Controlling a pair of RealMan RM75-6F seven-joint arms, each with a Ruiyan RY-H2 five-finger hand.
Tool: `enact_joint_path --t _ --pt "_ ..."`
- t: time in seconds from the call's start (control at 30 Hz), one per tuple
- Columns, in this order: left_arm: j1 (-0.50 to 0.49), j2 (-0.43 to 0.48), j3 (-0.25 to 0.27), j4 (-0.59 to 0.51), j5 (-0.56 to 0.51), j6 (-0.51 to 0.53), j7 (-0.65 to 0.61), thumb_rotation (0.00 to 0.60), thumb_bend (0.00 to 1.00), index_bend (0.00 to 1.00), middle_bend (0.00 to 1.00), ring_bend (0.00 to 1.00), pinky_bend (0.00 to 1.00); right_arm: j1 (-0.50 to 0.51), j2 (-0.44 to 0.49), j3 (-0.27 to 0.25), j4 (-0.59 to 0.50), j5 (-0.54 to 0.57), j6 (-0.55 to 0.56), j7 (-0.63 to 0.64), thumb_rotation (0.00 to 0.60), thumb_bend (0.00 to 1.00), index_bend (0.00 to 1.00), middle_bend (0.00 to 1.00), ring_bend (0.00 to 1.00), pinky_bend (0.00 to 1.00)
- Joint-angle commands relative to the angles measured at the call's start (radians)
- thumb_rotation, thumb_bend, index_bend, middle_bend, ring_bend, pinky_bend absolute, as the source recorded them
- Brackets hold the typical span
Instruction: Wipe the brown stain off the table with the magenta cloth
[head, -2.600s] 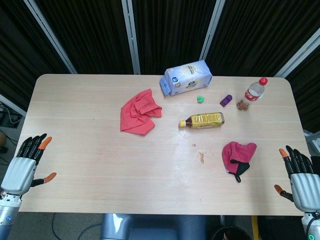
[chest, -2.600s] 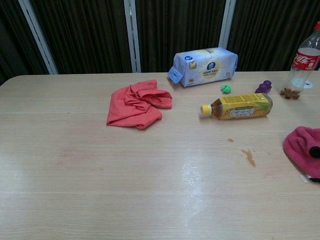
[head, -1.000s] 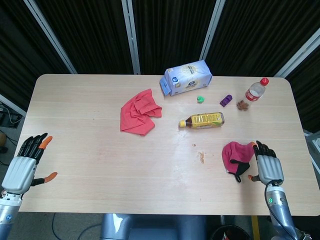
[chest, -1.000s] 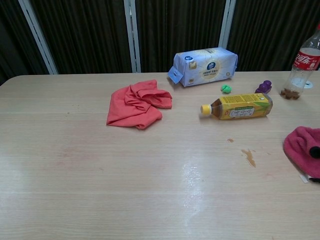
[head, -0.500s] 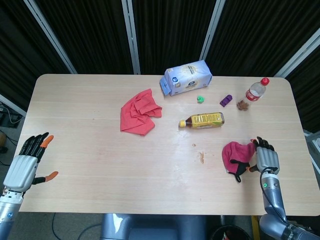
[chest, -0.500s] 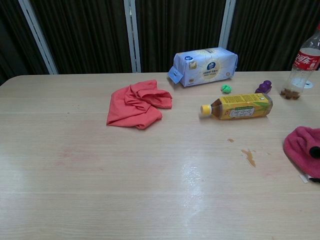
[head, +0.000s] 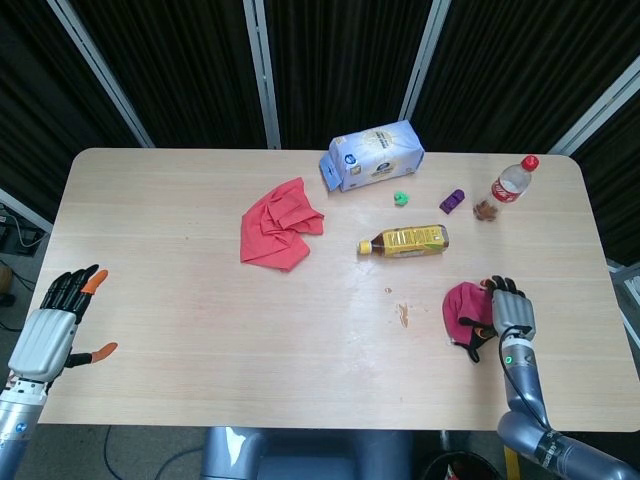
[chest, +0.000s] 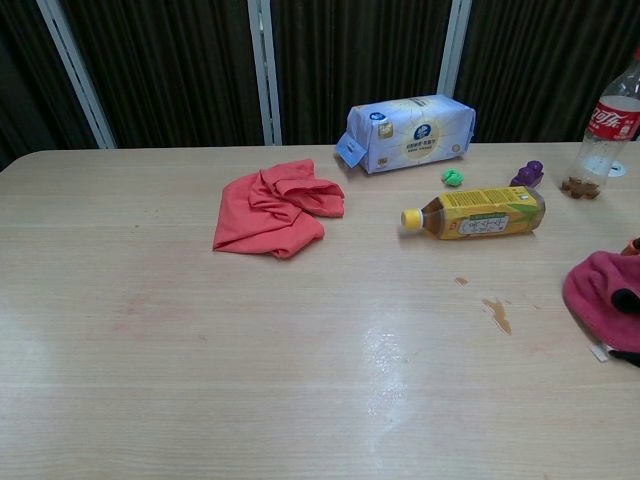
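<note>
The magenta cloth (head: 463, 310) lies bunched near the table's right front, and in the chest view the magenta cloth (chest: 603, 300) sits at the right edge. The brown stain (head: 403, 314) is a small streak just left of it, also visible as the brown stain (chest: 497, 313) in the chest view. My right hand (head: 508, 314) lies on the cloth's right side, its dark fingers starting to close around the fabric. My left hand (head: 55, 330) hovers open off the table's left front corner, far from both.
A red cloth (head: 280, 222) lies left of centre. A yellow tea bottle (head: 405, 241) lies on its side behind the stain. Further back are a tissue pack (head: 372, 155), a cola bottle (head: 508, 187), a green bit (head: 401, 198) and a purple object (head: 452, 201).
My right hand came in from the table's right front edge, moved left onto the magenta cloth and began to close its fingers around it. The cloth shifted slightly left. The left hand stayed put.
</note>
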Motion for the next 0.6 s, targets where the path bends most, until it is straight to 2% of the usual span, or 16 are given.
enact_joint_path --t 0.03,0.13,0.17,0.3,0.4,0.6 --pt "-0.001 0.001 0.000 -0.001 -0.001 -0.002 -0.002 0.600 0.00 0.05 0.00 0.00 0.00 0.005 -0.016 -0.002 0.018 -0.010 0.007 0.006 0.600 0.24 0.30 0.18 0.08 0.27" --pt "-0.001 0.002 -0.001 -0.002 -0.002 -0.001 -0.004 0.600 0.00 0.05 0.00 0.00 0.00 0.007 -0.040 -0.002 0.045 -0.027 0.024 0.017 0.600 0.35 0.48 0.36 0.28 0.43" --pt "-0.001 0.002 -0.001 -0.002 -0.002 -0.001 -0.005 0.600 0.00 0.05 0.00 0.00 0.00 0.007 -0.046 -0.002 0.051 -0.033 0.030 0.022 0.600 0.39 0.56 0.45 0.37 0.51" --pt "-0.001 0.002 -0.001 -0.002 -0.003 -0.001 -0.006 0.600 0.00 0.05 0.00 0.00 0.00 -0.001 -0.063 -0.002 0.058 -0.079 0.070 0.060 0.600 0.44 0.72 0.63 0.55 0.65" --pt "-0.001 0.002 0.000 -0.004 -0.005 -0.003 -0.006 0.600 0.00 0.05 0.00 0.00 0.00 -0.008 -0.063 0.000 0.042 -0.116 0.094 0.097 0.600 0.46 0.76 0.66 0.59 0.69" --pt "0.000 0.000 0.001 -0.006 -0.005 -0.001 -0.001 0.600 0.00 0.05 0.00 0.00 0.00 -0.011 -0.054 -0.002 -0.046 -0.171 0.129 0.114 0.600 0.47 0.77 0.67 0.60 0.70"
